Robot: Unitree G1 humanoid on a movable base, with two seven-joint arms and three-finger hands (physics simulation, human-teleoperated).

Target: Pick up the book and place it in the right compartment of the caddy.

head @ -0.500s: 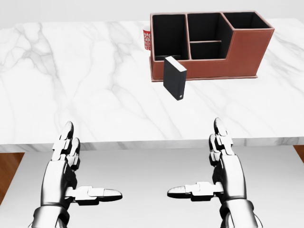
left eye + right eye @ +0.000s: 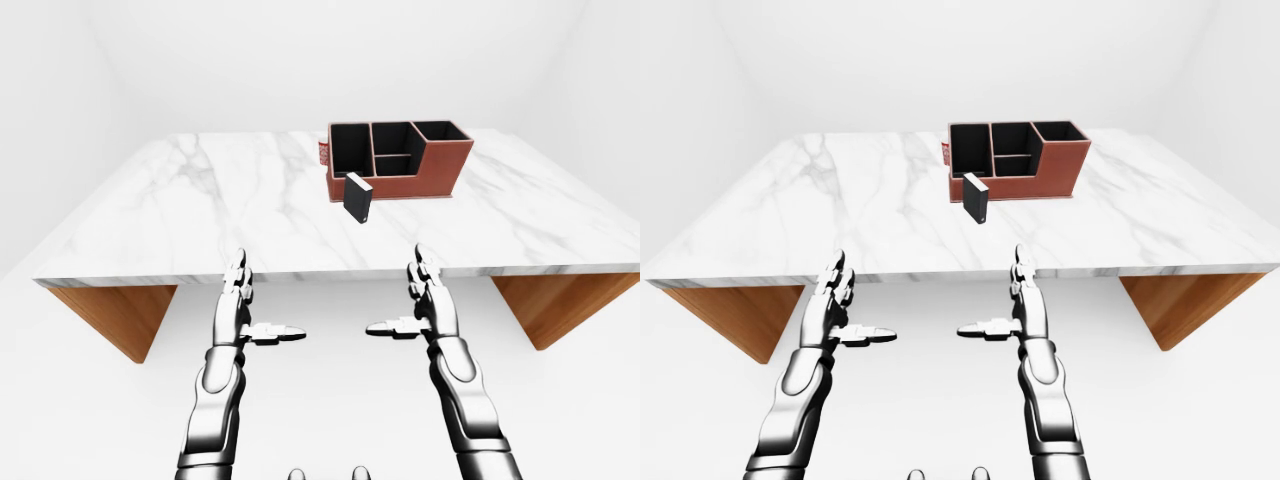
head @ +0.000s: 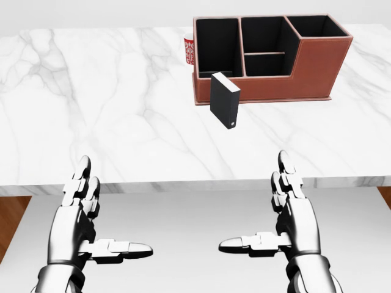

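A black book point(image 3: 224, 101) stands upright on the white marble table point(image 3: 91, 97), just below the left end of the red-brown caddy point(image 3: 308, 76) in the head view. The caddy's right compartment point(image 3: 317, 25) is dark inside and shows nothing in it. My left hand point(image 3: 113, 210) and right hand point(image 3: 253, 204) hover low in the head view, below the table's near edge point(image 3: 183, 183). Both are open with fingers pointing up and thumbs turned inward, and both are empty. The book is well above and between them, untouched.
A small red-and-white object point(image 3: 189, 50) peeks out behind the caddy's left end. The caddy has several other open compartments point(image 3: 217, 39). Wooden table supports point(image 2: 115, 315) show under both ends of the tabletop. White floor and walls surround the table.
Both hands have stayed at about the same height in the head view; the left drifted a little left, the right a little right. Book and caddy have not moved.
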